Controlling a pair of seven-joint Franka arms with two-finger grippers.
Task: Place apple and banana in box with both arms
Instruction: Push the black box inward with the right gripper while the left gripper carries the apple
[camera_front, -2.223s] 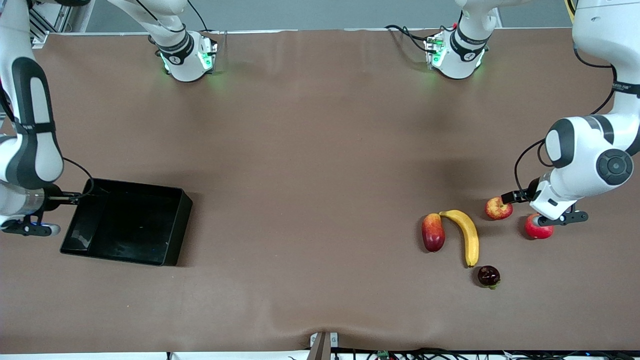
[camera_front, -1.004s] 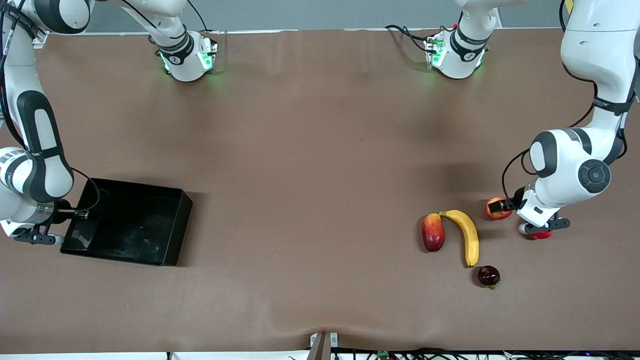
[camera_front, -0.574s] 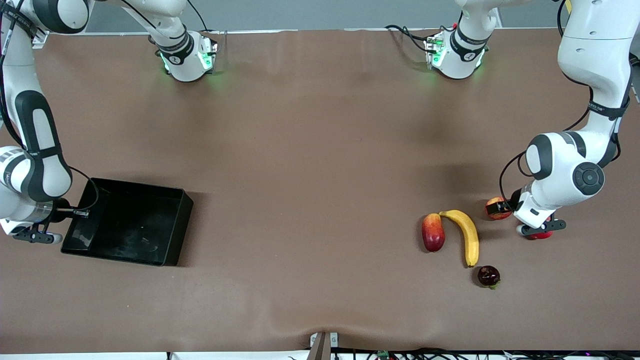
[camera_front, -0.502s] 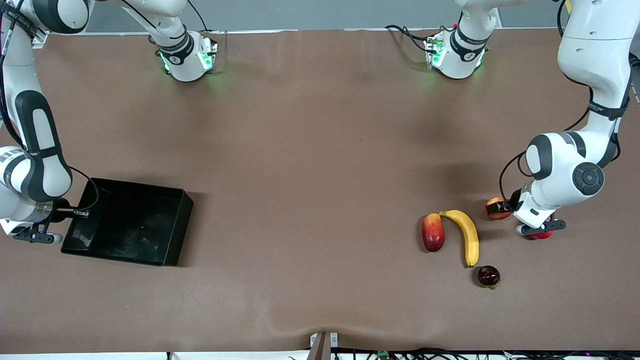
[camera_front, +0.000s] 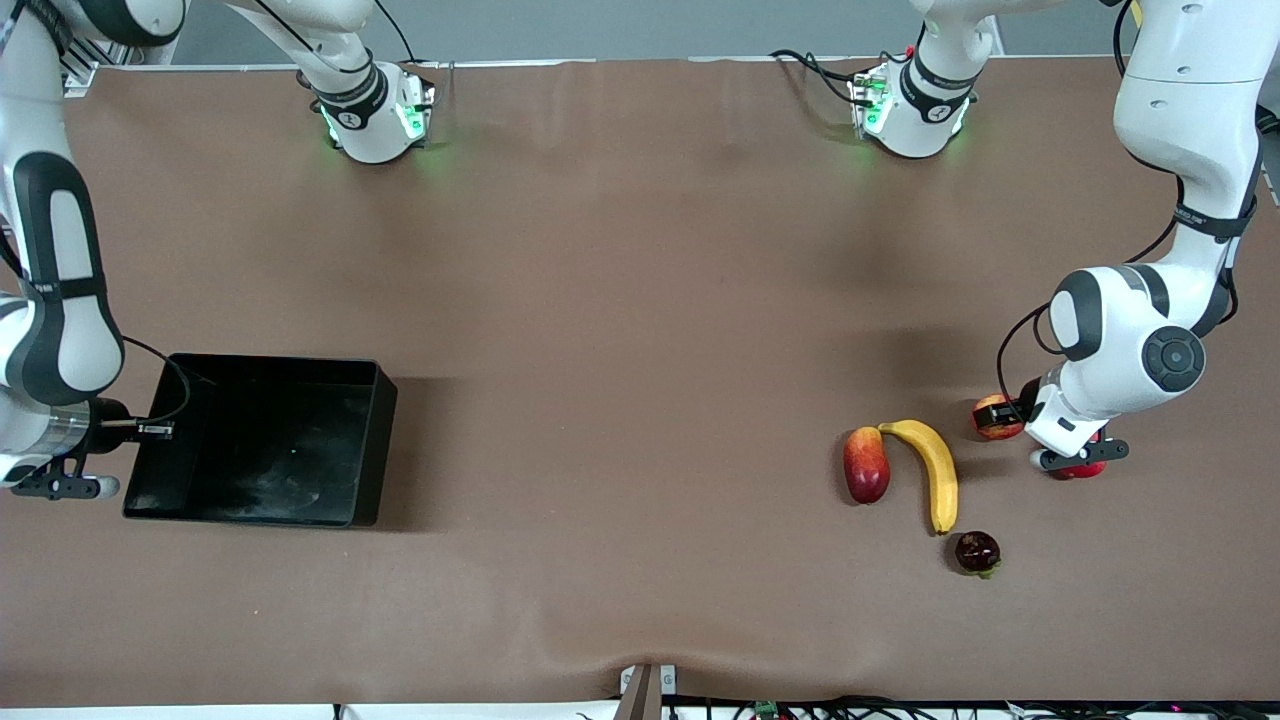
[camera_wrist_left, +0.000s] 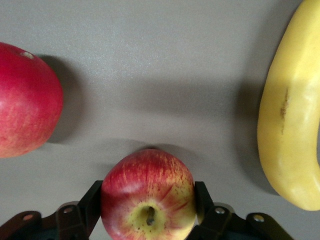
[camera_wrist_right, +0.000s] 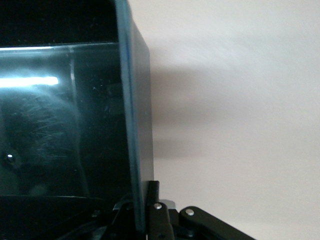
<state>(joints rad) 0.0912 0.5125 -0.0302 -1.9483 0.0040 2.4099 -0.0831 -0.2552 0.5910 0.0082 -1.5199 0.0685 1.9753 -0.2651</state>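
a brown, matte table (camera_front: 620, 300) fills almost the whole front view, with slight ripples along its lower edge and a strip of grey floor or wall along the top. two white arm bases with green lights stand at the upper edge, cables trailing from each.

the box (camera_front: 262, 440) sits at the lower left of the frame, on the right arm's end of the table, empty and glossy inside. the right end effector (camera_wrist_right: 142, 212) is clenched on the box's end wall, the thin wall pinched between its fingers.

the fruit lies in a cluster at the lower right of the frame. the left end effector (camera_wrist_left: 149, 210) is down at the table with a finger on either side of the apple (camera_wrist_left: 148, 195), its pads touching the skin, so it is grasping the apple. in the front view the apple (camera_front: 990, 415) is half hidden by the wrist. a plain red fruit (camera_front: 1078, 467) peeks out just beside it. the banana (camera_front: 934, 470) lies near the apple, lower in the frame, with a red-yellow long fruit (camera_front: 866, 464) touching its upper tip and a dark round fruit (camera_front: 977, 552) just below its lower tip.
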